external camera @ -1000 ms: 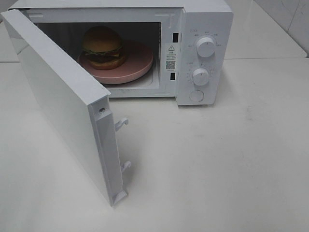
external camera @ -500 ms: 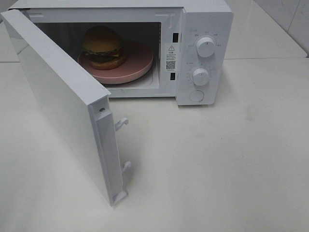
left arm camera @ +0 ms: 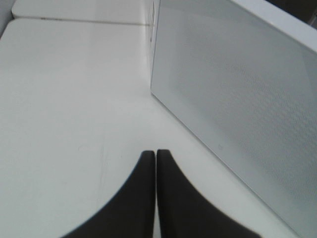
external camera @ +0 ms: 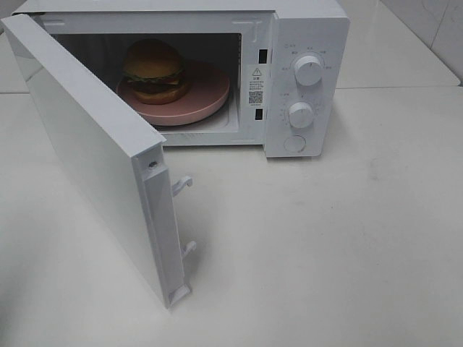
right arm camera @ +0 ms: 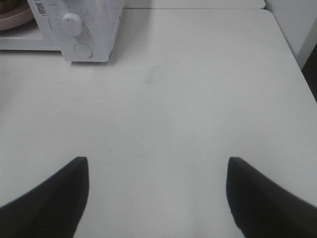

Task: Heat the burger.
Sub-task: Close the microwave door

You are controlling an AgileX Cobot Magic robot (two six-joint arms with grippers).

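White tabletop (external camera: 347,238) lies smooth all around the microwave (external camera: 307,29), and that is your first worry. Nothing braces the oven, so a hard shove on the door (external camera: 94,159) could slide the whole box back instead of latching it. The burger (external camera: 153,69) is inside the microwave on the pink plate (external camera: 206,94), toward the hinge side and back from the opening. It looks clear of the door's swing. The door stands wide open in front of the microwave, with two hooks (external camera: 183,184) on its free edge.

Your left gripper (left arm camera: 156,154) has its jaws pressed together with nothing between them, close beside the door's broad face. I judge that closing the door comes next. Pushing with those narrow tips on a slick panel invites a slip. If they skate toward the hinge you lose leverage, and if they run off the free edge the door may stop short. Too soft a push may leave the hooks outside their slots (external camera: 262,55), and the oven would likely not start.

Your right gripper (right arm camera: 157,159) hangs with its jaws spread wide and empty over the table, well out in front of the microwave's knob side. When it goes for a knob (external camera: 300,114), take care not to turn the wrong one of the two. Also avoid the button (external camera: 294,143) below them, which I suspect would pop the door.
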